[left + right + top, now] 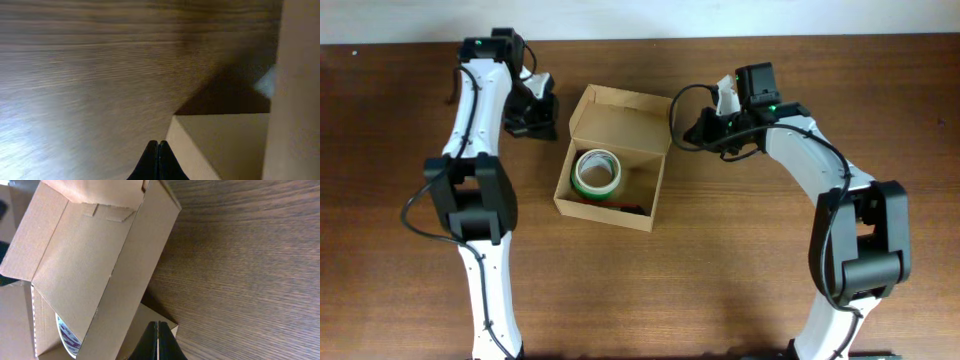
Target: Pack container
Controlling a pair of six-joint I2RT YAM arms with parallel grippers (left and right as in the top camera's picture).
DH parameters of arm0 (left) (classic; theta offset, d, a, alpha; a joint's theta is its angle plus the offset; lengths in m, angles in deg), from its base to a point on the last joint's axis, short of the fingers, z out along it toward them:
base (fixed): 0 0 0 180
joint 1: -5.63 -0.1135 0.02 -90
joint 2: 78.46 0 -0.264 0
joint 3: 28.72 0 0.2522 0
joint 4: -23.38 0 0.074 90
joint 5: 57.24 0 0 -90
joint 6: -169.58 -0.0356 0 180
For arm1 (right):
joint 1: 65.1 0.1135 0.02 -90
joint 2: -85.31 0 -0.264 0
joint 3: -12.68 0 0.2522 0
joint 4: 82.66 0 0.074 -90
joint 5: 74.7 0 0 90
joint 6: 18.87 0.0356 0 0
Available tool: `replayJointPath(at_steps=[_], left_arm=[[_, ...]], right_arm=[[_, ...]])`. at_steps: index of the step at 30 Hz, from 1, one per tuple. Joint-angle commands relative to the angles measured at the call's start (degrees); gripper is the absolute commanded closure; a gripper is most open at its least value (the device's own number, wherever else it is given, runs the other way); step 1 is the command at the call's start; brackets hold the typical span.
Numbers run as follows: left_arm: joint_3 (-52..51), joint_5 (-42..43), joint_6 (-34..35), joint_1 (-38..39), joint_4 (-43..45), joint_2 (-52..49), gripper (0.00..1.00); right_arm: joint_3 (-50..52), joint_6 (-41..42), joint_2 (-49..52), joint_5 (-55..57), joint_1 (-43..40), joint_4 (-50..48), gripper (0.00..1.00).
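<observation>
Left fingers (151, 162) were pressed shut on nothing above the brown wood-grain counter (720, 290). Just to their right sat the container (620, 122), lid flap raised, a tape roll (598, 172) inside. Beyond it, with the box at their left, the right fingers (165, 344) were closed and empty too.

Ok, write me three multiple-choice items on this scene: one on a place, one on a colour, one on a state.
1. The tape roll lies: A inside the container; B beside it; C under it.
2. The roll is: A blue; B white and green; C yellow.
3. The lid is: A shut; B open; C torn off.
Key: 1 A, the overhead view shows it on the box floor. 2 B, it has a white top and a green side. 3 B, the flap is folded back and the inside shows.
</observation>
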Motion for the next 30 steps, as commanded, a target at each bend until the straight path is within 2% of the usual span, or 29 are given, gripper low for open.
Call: replayJointPath(at_steps=[1, 8, 12, 19, 23, 30], left_arm=[[-0.02, 8.31, -1.99, -0.20, 0.33, -2.43, 0.98], [-0.02, 19.56, -3.56, -4.31, 2.73, -3.69, 0.98], [-0.02, 25.11, -5.90, -7.56, 2.29, -4.31, 0.98], [-0.02, 28.52, -10.21, -10.47, -0.55, -7.19, 0.98], [-0.02, 29.75, -11.21, -10.38, -0.33, -8.90, 0.98], [-0.02, 33.90, -11.39, -10.34, 0.26, -11.80, 0.98]], right_arm=[[-1.18, 1.20, 1.62, 1.31, 0.74, -0.39, 0.96], [-1.18, 0.92, 4.59, 0.28, 0.48, -0.28, 0.96], [-1.18, -0.79, 5.75, -5.03, 0.02, -2.56, 0.96], [-1.18, -0.74, 6.25, -8.68, -4.15, -4.46, 0.96], [-1.18, -0.52, 8.37, -16.15, -6.71, -4.90, 0.96], [-1.18, 0.98, 13.46, -22.77, -5.62, -5.11, 0.96]])
